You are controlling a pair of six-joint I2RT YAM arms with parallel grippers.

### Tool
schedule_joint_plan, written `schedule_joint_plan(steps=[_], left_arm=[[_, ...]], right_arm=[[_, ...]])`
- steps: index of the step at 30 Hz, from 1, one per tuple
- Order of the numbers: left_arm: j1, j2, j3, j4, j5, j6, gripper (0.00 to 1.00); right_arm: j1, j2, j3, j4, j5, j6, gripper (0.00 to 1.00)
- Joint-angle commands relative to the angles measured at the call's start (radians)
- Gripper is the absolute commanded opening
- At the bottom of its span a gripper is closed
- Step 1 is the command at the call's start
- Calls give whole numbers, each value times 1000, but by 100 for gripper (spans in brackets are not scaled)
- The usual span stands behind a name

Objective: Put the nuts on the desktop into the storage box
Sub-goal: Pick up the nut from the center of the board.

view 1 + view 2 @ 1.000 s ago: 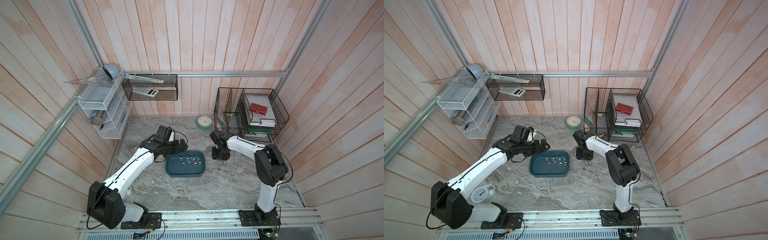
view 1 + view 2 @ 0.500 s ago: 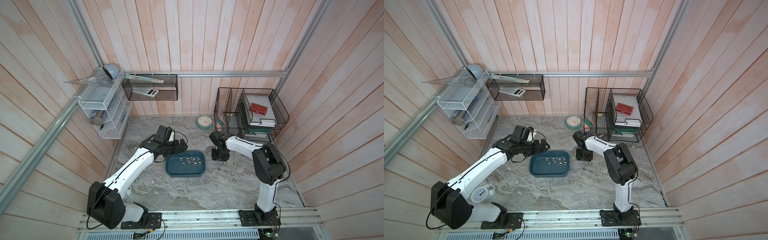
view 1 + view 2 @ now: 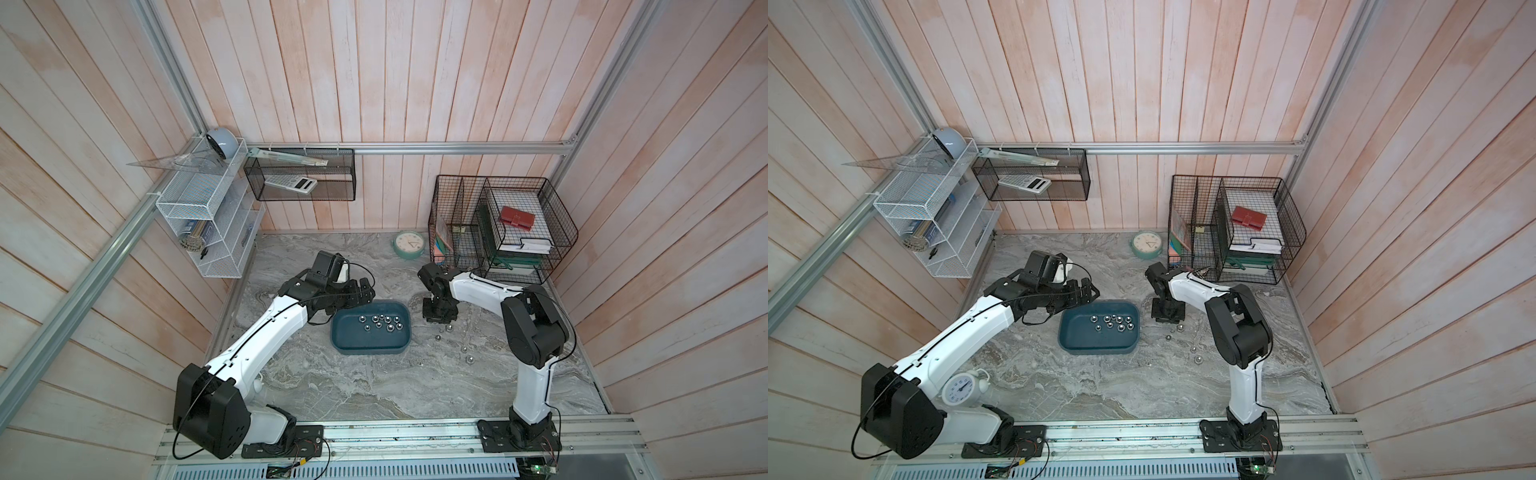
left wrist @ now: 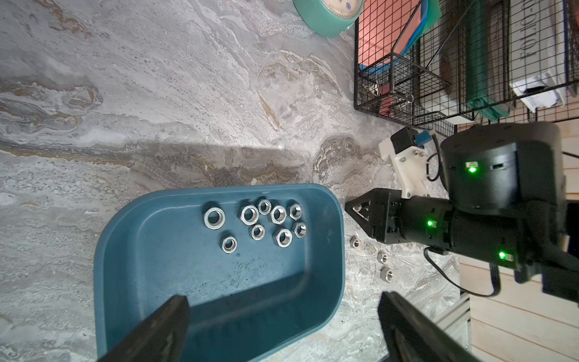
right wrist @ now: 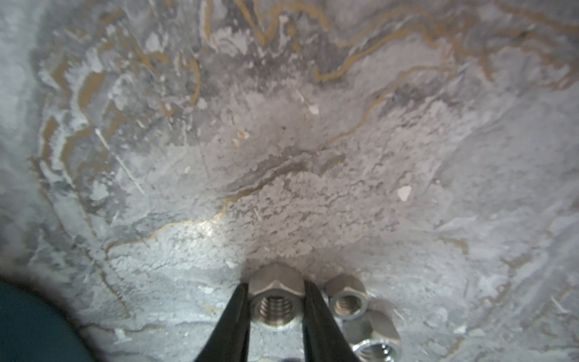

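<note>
The dark teal storage box (image 3: 365, 344) (image 3: 1092, 344) (image 4: 188, 266) sits mid-desktop with several silver nuts (image 3: 390, 328) (image 3: 1120, 328) (image 4: 277, 214) in it. More nuts (image 3: 448, 328) (image 3: 1198, 359) (image 4: 381, 257) lie loose on the desktop (image 3: 353, 390) to its right. My right gripper (image 3: 439, 316) (image 5: 275, 291) points down just right of the box. It is shut on a nut (image 5: 277, 277) that rests on the marble, with two other nuts (image 5: 346, 301) right beside it. My left gripper (image 3: 365, 289) (image 4: 282, 301) hangs open over the box's far-left rim, holding nothing.
A mint-green clock (image 3: 409, 245) stands at the back of the desktop. Black wire baskets (image 3: 498, 228) with books stand at the back right, close behind my right arm. A white alarm clock (image 3: 963, 386) sits by my left arm's base. Wire shelves (image 3: 203, 232) hang on the left wall.
My right gripper's jaws have closed in on the nut beneath them, and that arm's elbow has shifted slightly. The left arm and the box have not moved.
</note>
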Motion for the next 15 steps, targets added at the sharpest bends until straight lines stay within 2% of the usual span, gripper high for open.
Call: schedule_joint_plan(steps=[1,8,15], left_arm=[[-2,-27,-10,-3,-6,4,100],[-2,-54,-31,-3,-18,-13,100],[8,-130,-81,-28,-85,-48,100]], right_arm=[[-4,3,8,-12,15,-6,25],[29,-57,47,-70,55,-23,24],[112,-75,208,-168,119,-69,25]])
